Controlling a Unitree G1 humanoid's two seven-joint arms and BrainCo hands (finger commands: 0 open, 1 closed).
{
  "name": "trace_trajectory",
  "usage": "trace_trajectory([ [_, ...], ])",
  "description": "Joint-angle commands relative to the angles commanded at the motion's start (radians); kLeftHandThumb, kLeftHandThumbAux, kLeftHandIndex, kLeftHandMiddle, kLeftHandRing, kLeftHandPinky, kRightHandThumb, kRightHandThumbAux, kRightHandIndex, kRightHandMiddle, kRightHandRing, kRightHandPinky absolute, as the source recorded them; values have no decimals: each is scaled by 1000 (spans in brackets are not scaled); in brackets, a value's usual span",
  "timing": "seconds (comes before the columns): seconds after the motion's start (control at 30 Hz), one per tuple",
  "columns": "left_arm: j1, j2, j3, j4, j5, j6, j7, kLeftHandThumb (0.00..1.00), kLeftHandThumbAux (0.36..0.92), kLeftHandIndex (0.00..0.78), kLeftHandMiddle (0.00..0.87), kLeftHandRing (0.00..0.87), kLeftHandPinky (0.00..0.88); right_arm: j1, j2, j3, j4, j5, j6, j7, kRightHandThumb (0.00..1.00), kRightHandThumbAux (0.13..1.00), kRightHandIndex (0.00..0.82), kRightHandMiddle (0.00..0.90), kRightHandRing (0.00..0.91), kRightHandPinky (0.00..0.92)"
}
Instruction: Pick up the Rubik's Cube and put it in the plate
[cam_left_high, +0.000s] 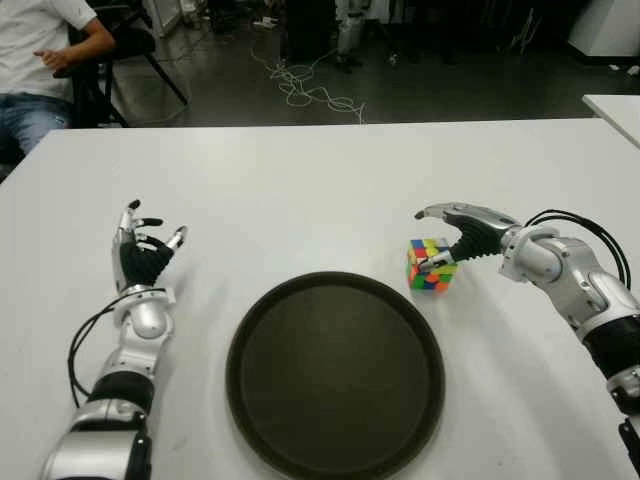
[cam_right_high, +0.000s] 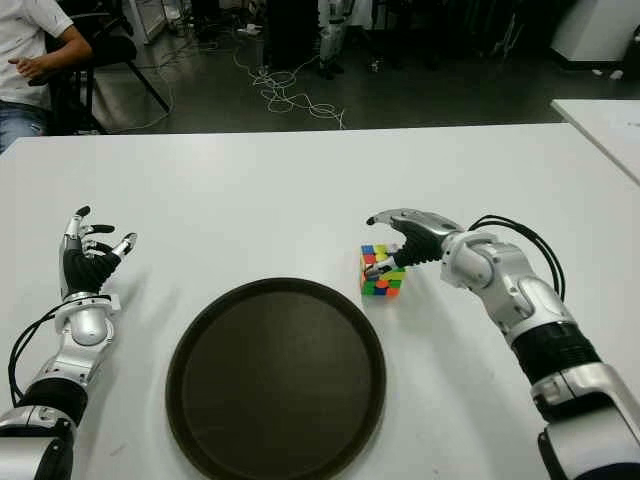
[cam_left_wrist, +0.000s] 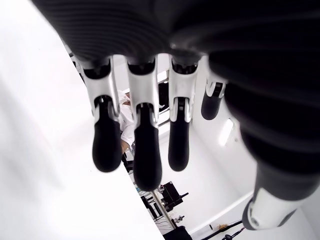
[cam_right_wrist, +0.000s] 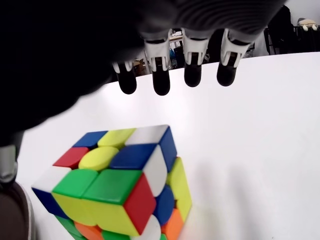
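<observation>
Right hand (cam_left_high: 462, 238) sits center-right in the eye view, reaching over the Rubik's Cube (cam_left_high: 431, 264) from the right side. Fingers (cam_right_wrist: 192, 70) are spread and extended past the cube's top, thumb down in front of its near face; in the right wrist view there's clear desk between the fingertips and the cube, so I read it as a pre-grasp cage, nothing clamped yet. Whether the thumb is actually touching the cube I can't tell from the eye views. Cube sits flat on the white desk (cam_left_high: 330, 190), just beside the upper-right rim of the plate (cam_left_high: 335, 372), not in it. The plate is the dark round tray at bottom center, so the carry is a short hop toward lower left, which is probably why I'm coming in from the far side: the palm ends up behind the cube relative to the plate. Left hand (cam_left_high: 143, 252) shows at the left of the frame, well apart from the plate, palm facing inward with fingers relaxed and apart, holding nothing; the left wrist view confirms straight, empty fingers. It's out of the way on purpose, I'd guess. Next I need to lower and close around the cube; risk is nudging it sideways on the slick desk. Person (cam_left_high: 40, 60) seated upper left, uninvolved.
</observation>
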Motion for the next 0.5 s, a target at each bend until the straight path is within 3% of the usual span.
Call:
trace_trajectory([
  [0.13, 1, -1, 0, -3, -3, 2, -2, 44, 686, 0, 530, 731, 762, -1, 0, 2, 8, -2, 1, 1, 0, 422, 0, 0, 0, 0],
  [0.33, 3, -2, 1, -7, -4, 2, -1, 43, 681, 0, 560, 716, 731, 4, -3, 5, 18, -7, 1, -3, 0, 429, 0, 0, 0, 0],
  [0.47, 2, -2, 0, -7, -3, 3, 1, 33, 668, 0, 619, 741, 764, 7, -2, 9, 19, -13, 6, -4, 0, 419, 0, 0, 0, 0],
  [0.5, 3, -1, 0, -7, -3, 3, 0, 29, 665, 0, 575, 730, 747, 8, -1, 11, 19, -14, 7, -4, 0, 418, 0, 0, 0, 0],
])
